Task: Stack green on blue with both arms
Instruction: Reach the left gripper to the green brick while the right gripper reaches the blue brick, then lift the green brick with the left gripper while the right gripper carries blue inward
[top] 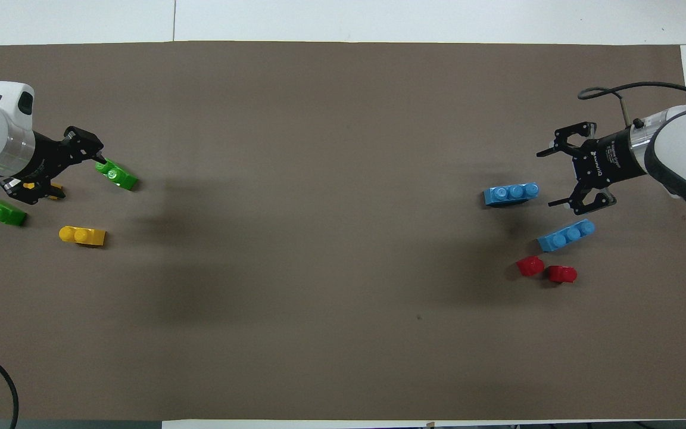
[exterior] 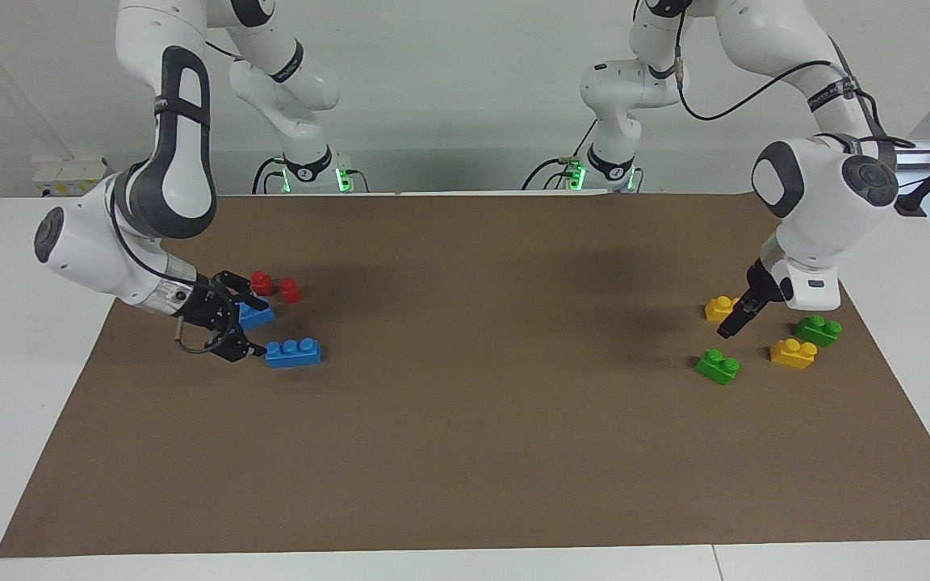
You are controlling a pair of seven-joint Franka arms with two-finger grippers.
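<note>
Two green bricks lie at the left arm's end: one [exterior: 718,365] [top: 117,174] farther from the robots, one [exterior: 818,329] [top: 8,213] nearer the mat's edge. My left gripper [exterior: 727,329] [top: 76,171] is open and empty, well above the mat, one fingertip by the farther green brick in the overhead view. Two blue bricks lie at the right arm's end: one [exterior: 293,352] [top: 511,193] farther from the robots, one [exterior: 255,313] [top: 566,235] nearer. My right gripper [exterior: 249,327] [top: 548,179] is open and empty, well above the mat near the farther blue brick.
Two yellow bricks lie among the green ones: one [exterior: 721,307] [top: 83,235] nearer to the robots, one [exterior: 793,353] [top: 52,192] partly under the left gripper in the overhead view. Two small red bricks [exterior: 261,282] [top: 530,266] lie next to the nearer blue brick. A brown mat [exterior: 465,420] covers the table.
</note>
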